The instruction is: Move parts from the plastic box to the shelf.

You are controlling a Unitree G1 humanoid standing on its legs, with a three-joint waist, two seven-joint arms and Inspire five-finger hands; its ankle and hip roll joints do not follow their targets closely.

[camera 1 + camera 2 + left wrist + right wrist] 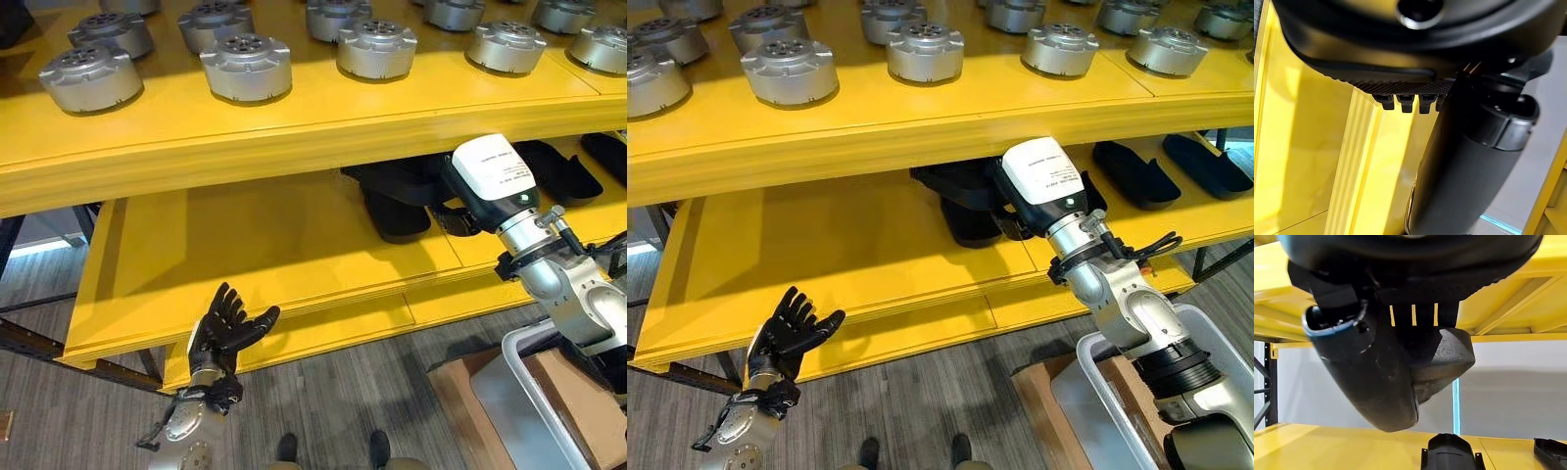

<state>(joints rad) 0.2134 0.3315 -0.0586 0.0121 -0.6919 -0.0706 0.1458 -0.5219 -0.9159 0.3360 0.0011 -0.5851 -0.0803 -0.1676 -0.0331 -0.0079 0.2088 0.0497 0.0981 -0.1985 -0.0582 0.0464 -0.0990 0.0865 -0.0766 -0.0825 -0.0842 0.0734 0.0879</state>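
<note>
yellow shelving takes up most of the scene, with an upper shelf carrying rows of round silver metal parts, all standing flat and spaced apart. below it the lower shelf is mostly bare on the robot's left side, while a bunch of black moulded parts sit further back toward the middle, and a couple more flat black parts lie off to the right.

the left hand hangs low in front of the lower shelf's front edge, fingers spread and straight, holding nothing, just beside the edge.

the right hand is reached in under the upper shelf, over the lower one. in its wrist view the fingers are curled around a dark black part, so it looks clamped on that piece, held above the shelf surface and not touching it. another black part stands on the shelf below it.

down at the lower right, the pale plastic box shows at its corner next to a brown cardboard box, on a grey striped floor.
</note>
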